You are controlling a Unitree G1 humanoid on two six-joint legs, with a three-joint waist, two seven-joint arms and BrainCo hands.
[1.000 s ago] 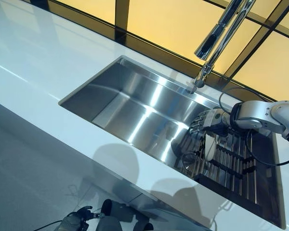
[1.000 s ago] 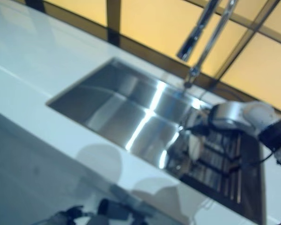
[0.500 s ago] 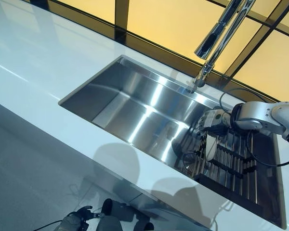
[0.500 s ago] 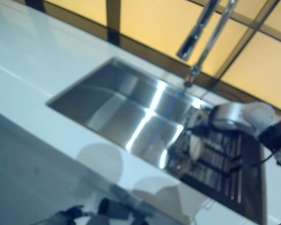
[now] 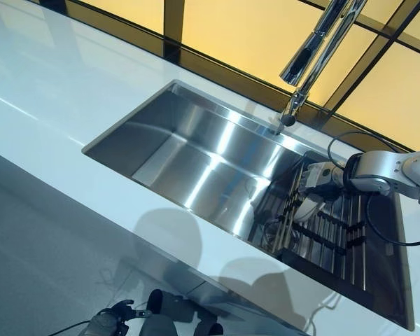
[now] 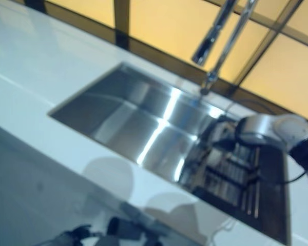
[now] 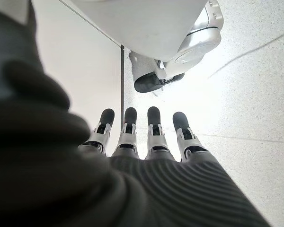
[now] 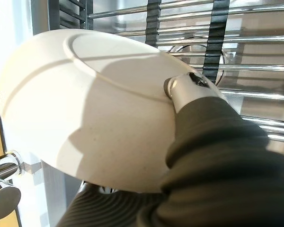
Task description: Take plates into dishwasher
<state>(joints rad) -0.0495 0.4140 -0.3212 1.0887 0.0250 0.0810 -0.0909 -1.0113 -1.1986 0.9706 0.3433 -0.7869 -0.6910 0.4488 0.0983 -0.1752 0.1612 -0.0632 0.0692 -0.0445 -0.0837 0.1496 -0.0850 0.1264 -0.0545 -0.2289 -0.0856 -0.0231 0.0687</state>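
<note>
A white plate (image 8: 85, 109) is in my right hand (image 8: 184, 90). The thumb presses on its underside and the fingers are hidden behind it. In the left eye view the plate (image 5: 309, 207) hangs tilted just over the left end of the drying rack (image 5: 332, 241), below my right hand (image 5: 316, 178). My left hand (image 7: 146, 137) hangs low near the floor, fingers straight and empty.
The steel sink (image 5: 182, 147) is set in a white counter (image 5: 42, 91). The rack of steel rods covers the sink's right end. A tall faucet (image 5: 315, 49) rises behind the sink, just left of my right hand.
My right hand has moved a little to the right with the plate. The plate has come up off the rack and tilted over. The left hand has not moved.
</note>
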